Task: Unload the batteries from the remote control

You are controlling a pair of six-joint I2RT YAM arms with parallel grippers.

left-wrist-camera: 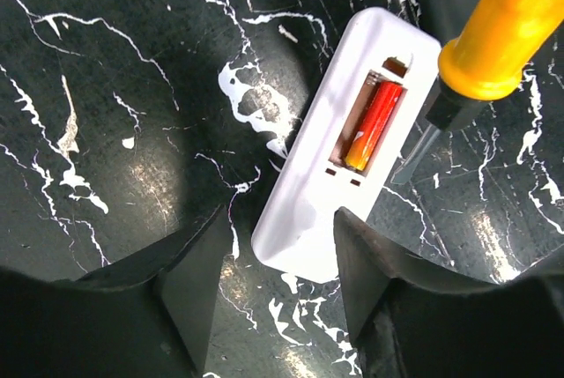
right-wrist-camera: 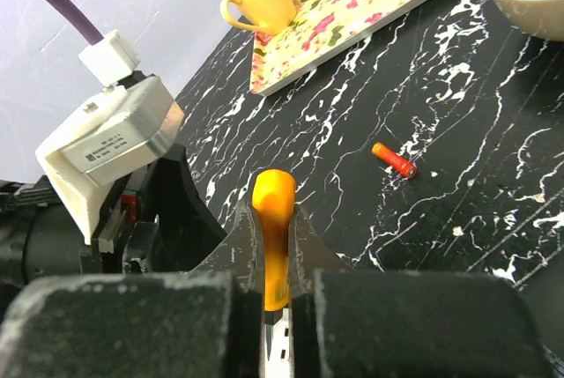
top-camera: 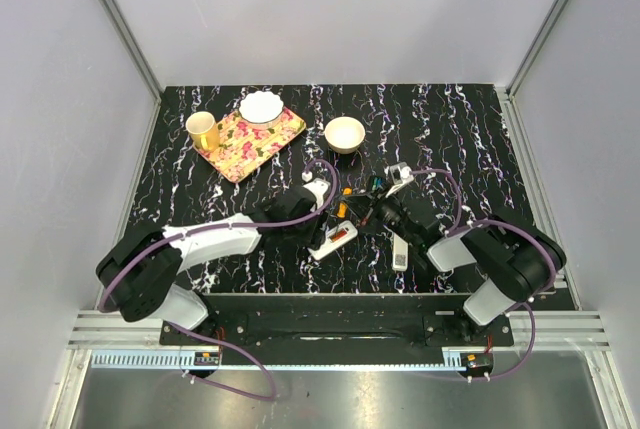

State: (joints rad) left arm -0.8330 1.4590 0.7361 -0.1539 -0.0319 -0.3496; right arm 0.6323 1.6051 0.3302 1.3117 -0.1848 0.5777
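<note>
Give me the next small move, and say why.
Probably nudge the screwdriver sideways so its tip enters the remote bay under the battery. One battery sits there, the slot beside it is bare, and the tip lies just outside the edge, with the right claw gripping the handle.

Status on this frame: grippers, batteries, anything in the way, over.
Copy: left gripper open, straddling white plastic remote. right gripper shut on yellow-handled screwdriver. One red-orange battery in open bay, second battery lying loose. Bay unobstructed.
</note>
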